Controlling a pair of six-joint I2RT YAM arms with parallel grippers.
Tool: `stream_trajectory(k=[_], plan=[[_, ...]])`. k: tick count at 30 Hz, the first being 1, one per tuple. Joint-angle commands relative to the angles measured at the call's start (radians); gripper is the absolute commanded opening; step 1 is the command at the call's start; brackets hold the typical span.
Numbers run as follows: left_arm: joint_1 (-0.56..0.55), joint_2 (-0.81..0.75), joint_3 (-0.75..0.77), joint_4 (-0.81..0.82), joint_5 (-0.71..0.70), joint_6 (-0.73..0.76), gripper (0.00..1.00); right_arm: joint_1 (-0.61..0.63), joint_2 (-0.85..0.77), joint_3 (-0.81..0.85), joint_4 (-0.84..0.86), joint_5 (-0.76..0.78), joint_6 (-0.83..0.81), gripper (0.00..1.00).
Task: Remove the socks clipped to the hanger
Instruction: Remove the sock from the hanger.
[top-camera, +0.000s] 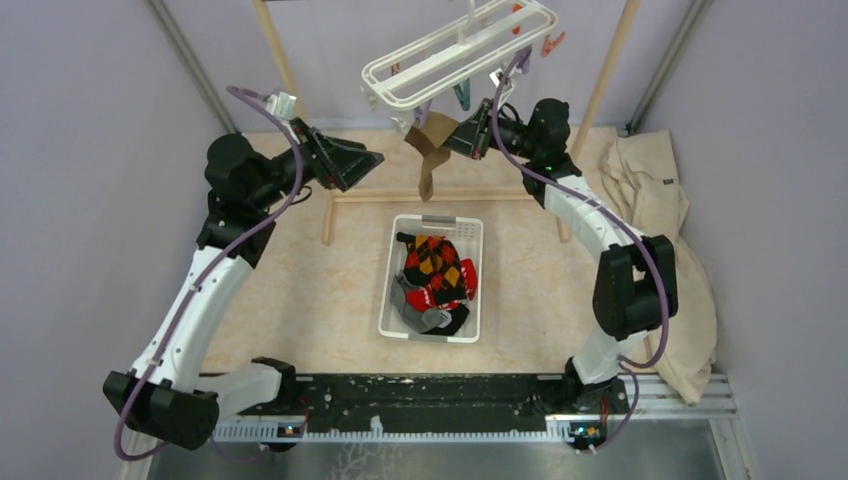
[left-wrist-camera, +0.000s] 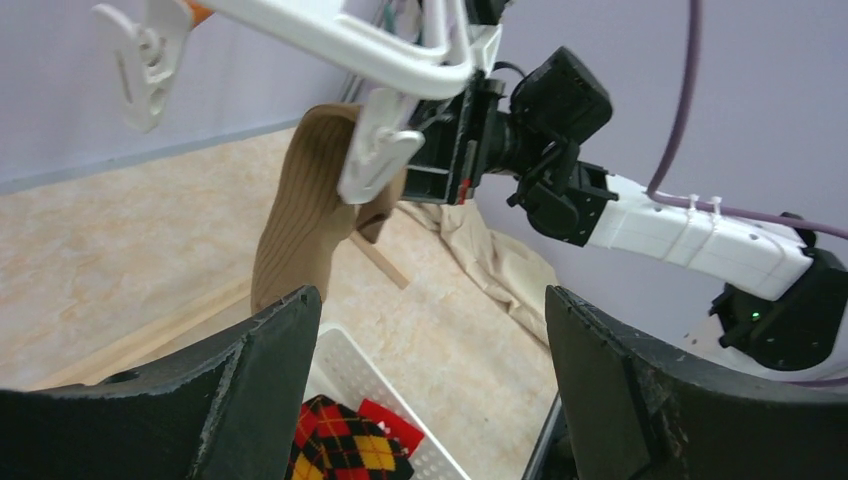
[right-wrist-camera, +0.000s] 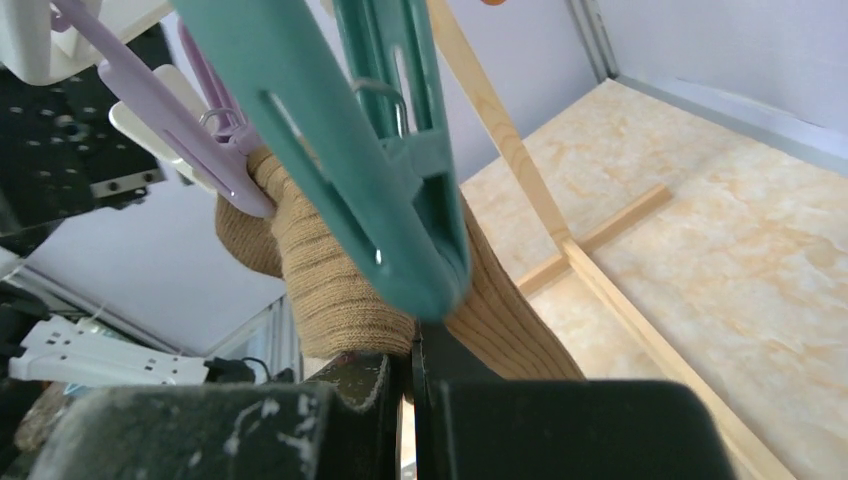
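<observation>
The bench (top-camera: 290, 300) has a pale beige, marble-patterned top. Plain lilac-grey walls (top-camera: 90, 120) close it in on the left, back and right, with metal posts (top-camera: 185, 55) in the far corners. A perforated metal rail (top-camera: 420, 400) runs along the near edge, where both arms are bolted. A wooden rack (top-camera: 430, 197) stands at the back, with two light uprights and a low crossbar lying on the surface. A large beige cloth (top-camera: 660, 200) lies crumpled along the right wall.

The white hanger (top-camera: 455, 55) hangs tilted between the rack's uprights, above the far end of the bench. A tan sock (top-camera: 428, 155) dangles beneath it. In the right wrist view a lilac clip (right-wrist-camera: 190, 150) meets the sock's top edge and a teal clip (right-wrist-camera: 380, 180) hangs just in front. Below, near the middle of the bench, a white basket (top-camera: 388, 300) holds other socks (top-camera: 440, 275): red, orange-and-black argyle, grey and black.

The right tool (top-camera: 458, 135) has its fingers pressed together, clamped on the tan sock's upper part beside the clips. The left tool (top-camera: 365, 160) is raised to the left of the sock, fingers spread wide, holding nothing.
</observation>
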Motion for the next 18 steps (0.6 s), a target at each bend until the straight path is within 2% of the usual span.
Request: stream_trajectory(k=[1, 5, 11, 18], plan=[[-0.026, -0.047, -0.014, 0.1, 0.035, -0.089, 0.88, -0.005, -0.086, 0.025, -0.146, 0.08, -0.148, 0.0], [-0.098, -0.039, 0.001, 0.139, -0.008, -0.115, 0.87, -0.005, -0.108, 0.026, -0.194, 0.11, -0.182, 0.0], [-0.222, 0.042, 0.06, 0.15, -0.097, -0.071, 0.87, -0.005, -0.132, 0.026, -0.242, 0.135, -0.215, 0.0], [-0.241, 0.136, 0.138, 0.12, -0.234, 0.038, 0.87, -0.005, -0.152, 0.028, -0.267, 0.134, -0.23, 0.0]])
